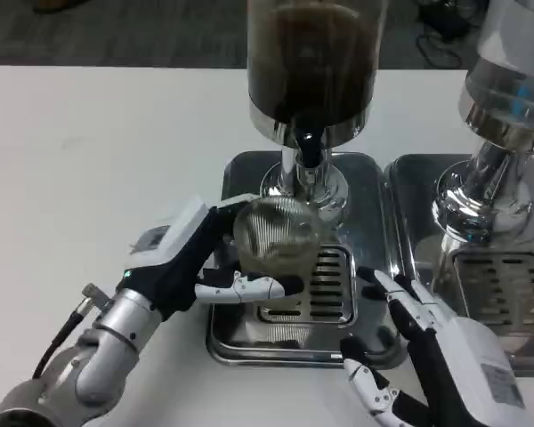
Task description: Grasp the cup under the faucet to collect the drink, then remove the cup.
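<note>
The left robot hand (191,258) is over the white counter (89,151), and its silver arm comes up from the bottom left corner. Its fingers (249,286) are wrapped around a clear cup (276,233) with fine ribs on its side. The cup is held up above the left part of the slotted grate (325,285). That grate sits in a shiny metal tray (365,191). The cup is just under and a little to the left of the dark faucet (310,147). The faucet sticks out from the bottom of a tall drink tank (311,62) full of dark brown drink. The tank stands on a shiny round foot at the back of the tray.

The right robot hand (432,356) is at the front right corner of the tray. Its fingers are spread apart and it holds nothing. One fingertip reaches close to the right edge of the grate.

Farther right stands a second drink machine (503,98) with its own tray and grate.
</note>
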Controlling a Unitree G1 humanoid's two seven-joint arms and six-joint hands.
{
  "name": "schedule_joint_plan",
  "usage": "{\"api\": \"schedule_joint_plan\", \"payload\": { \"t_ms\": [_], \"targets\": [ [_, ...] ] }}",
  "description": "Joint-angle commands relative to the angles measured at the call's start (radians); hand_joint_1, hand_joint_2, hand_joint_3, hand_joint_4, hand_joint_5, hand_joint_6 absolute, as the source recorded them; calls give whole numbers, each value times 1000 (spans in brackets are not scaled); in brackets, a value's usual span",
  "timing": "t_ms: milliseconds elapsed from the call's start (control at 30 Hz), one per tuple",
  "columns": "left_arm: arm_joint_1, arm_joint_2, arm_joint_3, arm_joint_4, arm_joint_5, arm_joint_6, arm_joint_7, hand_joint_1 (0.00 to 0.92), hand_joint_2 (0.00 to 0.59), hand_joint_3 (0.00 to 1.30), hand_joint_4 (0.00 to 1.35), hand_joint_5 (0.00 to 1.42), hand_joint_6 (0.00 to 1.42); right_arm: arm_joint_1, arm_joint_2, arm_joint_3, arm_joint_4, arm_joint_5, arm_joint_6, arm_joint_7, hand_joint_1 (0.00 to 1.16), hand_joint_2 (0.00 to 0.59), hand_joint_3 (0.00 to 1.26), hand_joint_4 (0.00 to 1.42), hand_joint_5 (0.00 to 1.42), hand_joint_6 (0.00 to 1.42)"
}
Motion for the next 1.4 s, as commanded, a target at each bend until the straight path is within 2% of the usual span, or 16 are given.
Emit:
{"api": "schedule_joint_plan", "payload": {
  "t_ms": [33,167,367,567,767,1033,1233,1400],
  "targets": [
    [-23,-8,-25,12,1,11,-56,294,75,205,247,422,532,12,9,-8,-13,-4,1,-18,354,437,156,234,86,88],
    [-32,-9,-31,11,-4,30,-91,209,53,71,103,263,337,13,14,-4,-7,-2,-1,-18,354,437,156,234,92,92],
    [-32,6,-34,-6,-1,33,-90,177,43,64,5,202,230,7,20,0,3,-1,-4,-14,354,437,156,234,104,108],
    [-17,35,-33,-34,-2,16,-89,146,25,47,0,82,132,-3,20,3,11,3,-7,-9,354,437,156,234,109,110],
    [15,60,-20,-82,-16,-9,-90,126,20,42,0,38,45,-18,16,1,19,10,-11,-7,354,437,156,234,118,112],
    [98,122,48,-198,-96,-85,-118,119,9,42,0,39,29,-30,19,3,30,16,-14,-15,354,437,156,234,120,113],
    [208,180,132,-331,-202,-129,-178,105,15,65,0,51,73,-41,16,1,33,19,-17,-17,354,437,159,232,114,113],
    [344,236,218,-481,-301,-155,-239,99,19,98,0,107,114,-59,12,-18,43,32,-19,-18,354,437,165,226,112,113]
  ]
}}
